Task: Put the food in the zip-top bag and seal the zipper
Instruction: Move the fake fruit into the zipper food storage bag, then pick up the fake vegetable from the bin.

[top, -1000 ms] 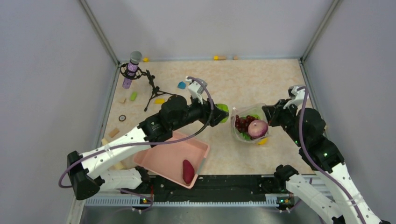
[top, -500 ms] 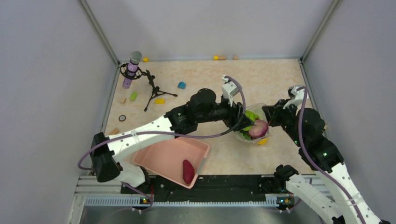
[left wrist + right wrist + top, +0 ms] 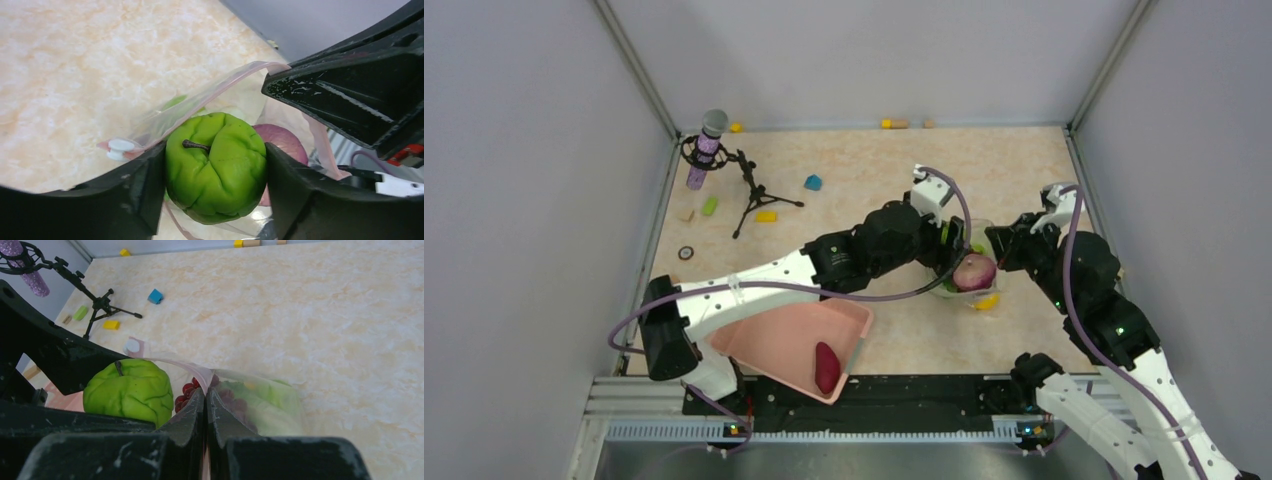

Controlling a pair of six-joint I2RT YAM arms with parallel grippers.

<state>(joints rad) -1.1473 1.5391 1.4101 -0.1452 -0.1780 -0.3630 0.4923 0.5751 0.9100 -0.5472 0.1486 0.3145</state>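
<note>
At zipper (image 3: 200,95) edge, fruit (image 3: 215,160) in left gripper (image 3: 216,182)

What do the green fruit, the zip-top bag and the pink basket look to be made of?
The green fruit: likely soft matte foam or rubber; creased, dull skin, no shine. The zip-top bag: thin clear plastic film; see-through, crinkled, pink strip at the mouth. The pink basket: apparently rigid moulded plastic; smooth, even colour, crisp rim.
</note>
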